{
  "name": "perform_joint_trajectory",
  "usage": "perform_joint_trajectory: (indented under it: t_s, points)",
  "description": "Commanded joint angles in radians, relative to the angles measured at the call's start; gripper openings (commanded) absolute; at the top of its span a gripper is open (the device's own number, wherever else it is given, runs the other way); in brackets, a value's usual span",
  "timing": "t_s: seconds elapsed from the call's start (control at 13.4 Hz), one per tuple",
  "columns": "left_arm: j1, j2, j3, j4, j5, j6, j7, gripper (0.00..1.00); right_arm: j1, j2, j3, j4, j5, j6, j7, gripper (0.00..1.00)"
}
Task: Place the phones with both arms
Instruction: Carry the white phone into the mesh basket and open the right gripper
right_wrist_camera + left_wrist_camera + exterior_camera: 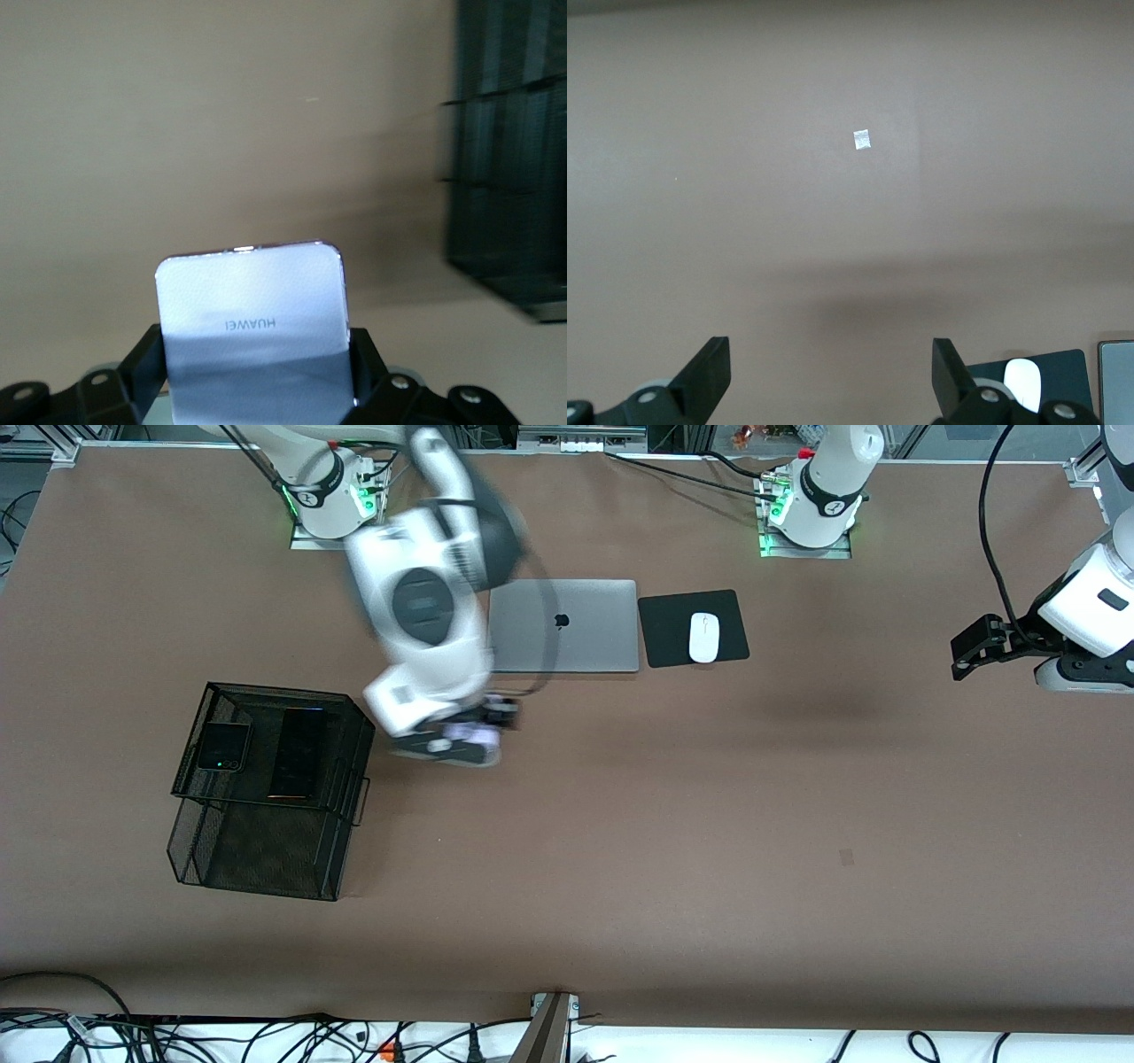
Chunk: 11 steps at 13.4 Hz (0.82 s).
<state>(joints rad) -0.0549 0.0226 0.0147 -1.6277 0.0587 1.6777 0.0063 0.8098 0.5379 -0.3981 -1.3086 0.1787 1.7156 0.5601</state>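
White-pink flip phone (254, 329), branded Huawei, clamped flat between the fingers of the right gripper (469, 737), carried in the air over bare table beside the black mesh basket (354, 731). Gripped by its side edges, probably so as to go down flat into the upper tray. Already lying in that tray: small black flip phone (222, 746) toward the right arm's end, long black slab phone (299, 754) beside it. Judged as the last phone on its way to join them; room for it in the tray looks tight, so a careful drop beside the slab seems called for.

Left gripper (831, 376) waiting with jaws spread wide and empty, parked over the left arm's end of the table. Grey laptop (564, 625) and white mouse (704, 638) on its black pad (664, 629) untouched near the bases.
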Motion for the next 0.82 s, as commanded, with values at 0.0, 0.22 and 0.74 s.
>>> perform_joint_trajectory:
  t_s: [0.0, 0.22, 0.74]
  points:
    - [-0.002, 0.002, 0.001, 0.012, -0.011, 0.0, -0.006, 1.0, -0.004, -0.223, -0.104, -0.332, -0.011, 0.062, -0.219, 0.26]
    - [-0.002, 0.002, 0.001, 0.012, -0.01, -0.001, -0.008, 1.0, -0.041, -0.196, -0.269, -0.348, -0.005, 0.108, -0.458, 0.26]
    - [-0.003, 0.002, 0.001, 0.012, -0.016, -0.012, -0.005, 1.0, -0.345, 0.182, -0.263, 0.055, 0.166, 0.153, -0.685, 0.26]
